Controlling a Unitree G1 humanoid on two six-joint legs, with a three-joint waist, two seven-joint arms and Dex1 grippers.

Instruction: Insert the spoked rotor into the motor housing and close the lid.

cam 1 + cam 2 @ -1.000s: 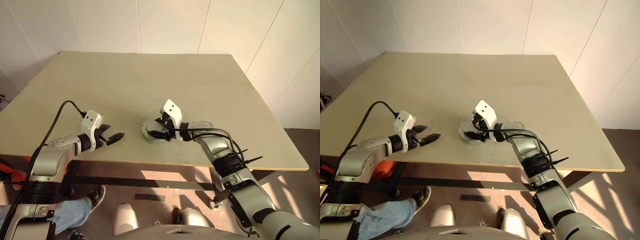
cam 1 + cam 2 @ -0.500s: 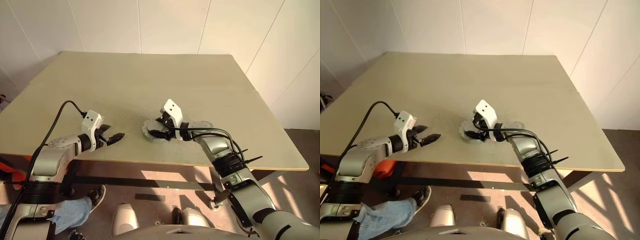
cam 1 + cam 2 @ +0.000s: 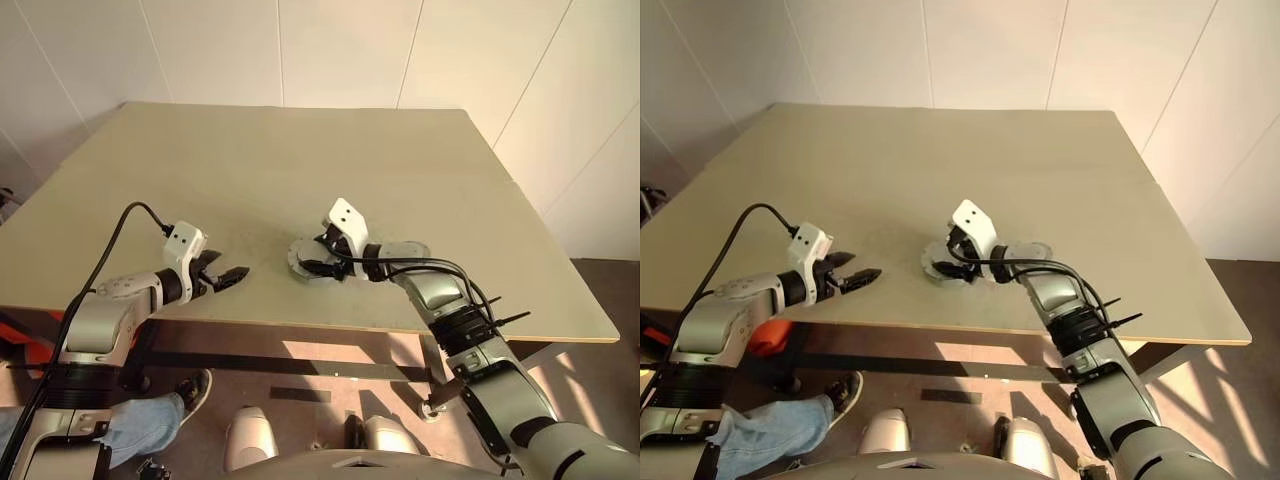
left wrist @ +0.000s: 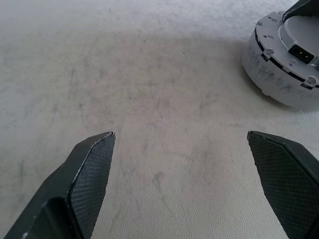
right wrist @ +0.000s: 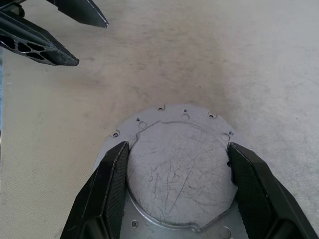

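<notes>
Right pincer (image 5: pixel 174 191) sits over the lid (image 5: pixel 174 174), its two black fingers (image 5: pixel 109 194) set against opposite sides of the raised round centre of the grey disc, gripping it. That lid rests on top of the motor housing (image 4: pixel 281 59), which stands on the broad beige surface (image 3: pixel 300 160) near its front edge, about midway along. Left pincer (image 4: pixel 179 184) hovers low over bare surface well to the left of the housing, fingers spread wide and holding nothing. On the edge of the lid's raised centre a small black rectangular socket (image 4: pixel 301 52) shows. No brand, label or writing can be read anywhere.
</notes>
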